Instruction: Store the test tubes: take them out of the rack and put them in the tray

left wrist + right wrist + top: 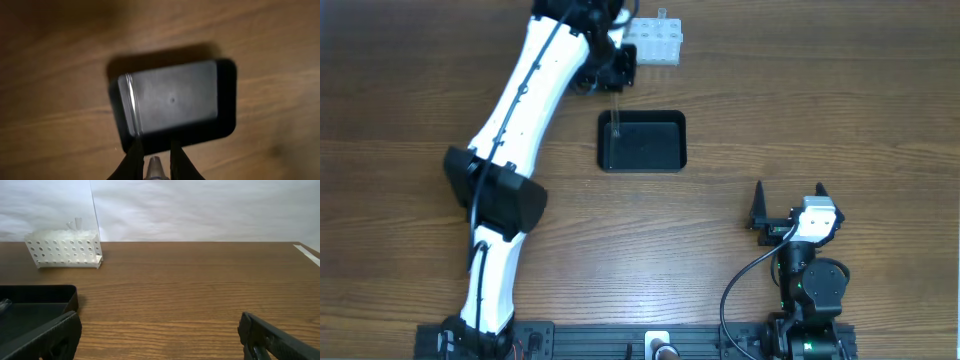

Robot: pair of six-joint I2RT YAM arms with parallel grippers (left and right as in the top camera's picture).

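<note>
A clear test tube (616,114) hangs upright from my left gripper (610,78), which is shut on its top end. Its lower end dips into the left side of the black tray (670,150). In the left wrist view the tube (132,105) runs along one side of the tray (200,100), just beyond my fingertips (136,150). The white rack (653,40) stands behind the tray with two tubes (662,14) sticking up. My right gripper (790,203) rests open near its base, holding nothing. From there I see the rack (64,250) and a tray corner (45,300).
Bare wooden tabletop surrounds the tray and the rack. The left arm's white links stretch diagonally over the table's left half. A white backdrop closes off the far side behind the rack.
</note>
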